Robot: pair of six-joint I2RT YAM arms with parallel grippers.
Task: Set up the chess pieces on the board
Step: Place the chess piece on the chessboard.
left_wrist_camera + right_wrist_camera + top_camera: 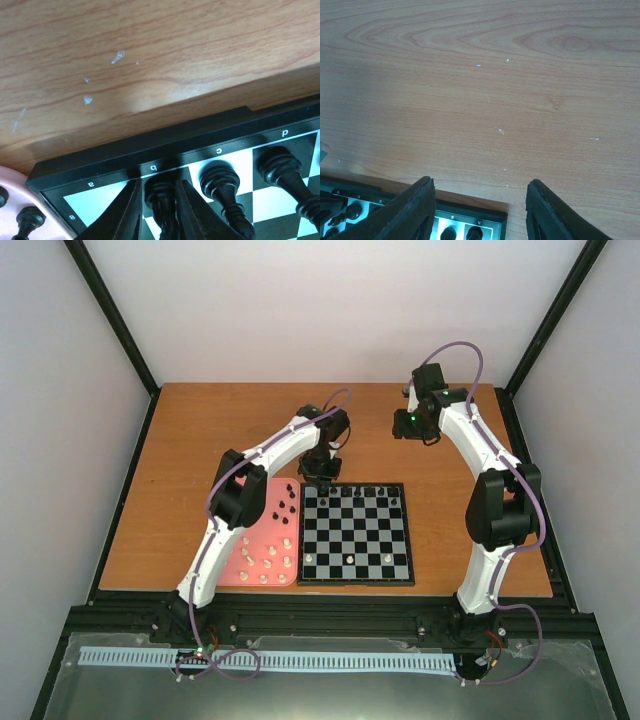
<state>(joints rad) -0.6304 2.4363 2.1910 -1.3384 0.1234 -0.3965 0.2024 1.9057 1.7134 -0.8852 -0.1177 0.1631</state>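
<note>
The board (357, 582) lies on the wooden table in front of the arms. Several black chess pieces (367, 490) stand along its far row, and a few cream-white ones (349, 558) on the near rows. My left gripper (322, 480) is down at the board's far left corner. In the left wrist view its fingers (127, 210) flank a black piece (159, 192) standing on the b square, with a thin gap showing on the left side. Another black piece (220, 180) stands on the c square. My right gripper (480, 185) hovers open and empty over bare table beyond the board's far right corner (495, 217).
A pink tray (255, 530) lies left of the board, holding a few black pieces (288, 502) at its far end and several cream-white ones (266, 562) nearer. Black frame posts and white walls surround the table.
</note>
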